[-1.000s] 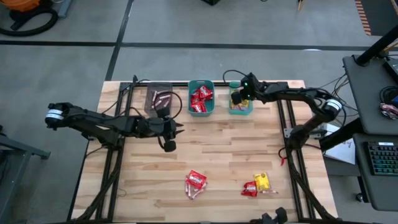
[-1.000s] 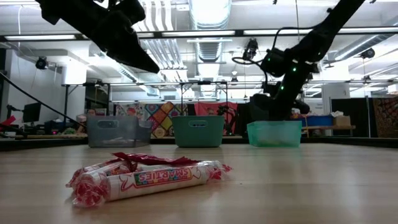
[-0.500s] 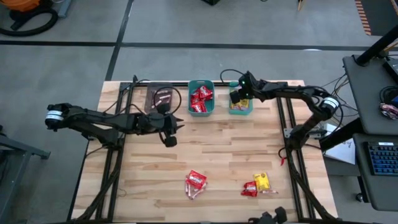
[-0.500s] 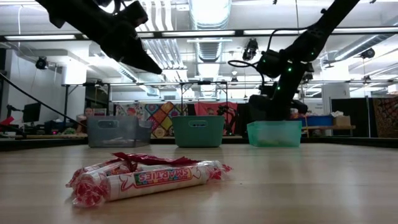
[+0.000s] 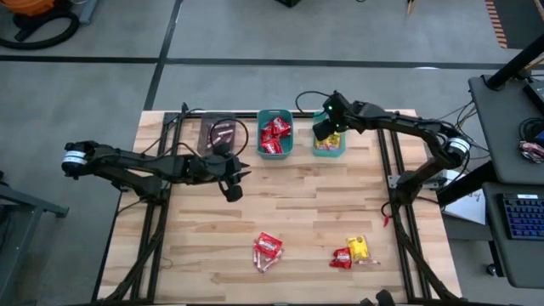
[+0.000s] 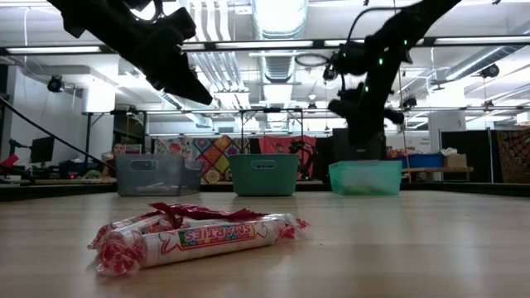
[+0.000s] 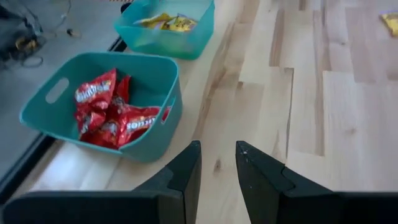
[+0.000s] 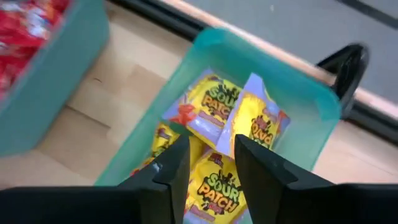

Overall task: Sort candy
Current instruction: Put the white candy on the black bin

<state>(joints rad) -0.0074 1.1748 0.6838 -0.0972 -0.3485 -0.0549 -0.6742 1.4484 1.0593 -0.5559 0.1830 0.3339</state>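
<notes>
Loose candy lies near the table's near edge: a red packet with pinkish sticks (image 5: pixel 267 251), seen close up in the low view (image 6: pixel 195 236), and a red packet (image 5: pixel 340 257) beside a yellow packet (image 5: pixel 358 248). Three bins stand along the far edge. My left gripper (image 5: pixel 245 173) (image 7: pixel 217 149) hovers over bare wood near the red-packet bin (image 7: pixel 124 102), fingers a narrow gap apart, holding nothing. My right gripper (image 5: pixel 320 132) (image 8: pixel 210 146) hangs above the yellow-packet bin (image 8: pixel 249 143), also narrowly open and holding nothing.
From left to right along the far edge stand a grey bin (image 5: pixel 217 134) with pinkish sticks, a teal bin (image 5: pixel 274 133) with red packets and a teal bin (image 5: pixel 329 144) with yellow packets. Black frame rails run down both table sides. Bare wood lies between bins and loose candy.
My right gripper has risen above the yellow-packet bin and shifted a little toward the table's left.
</notes>
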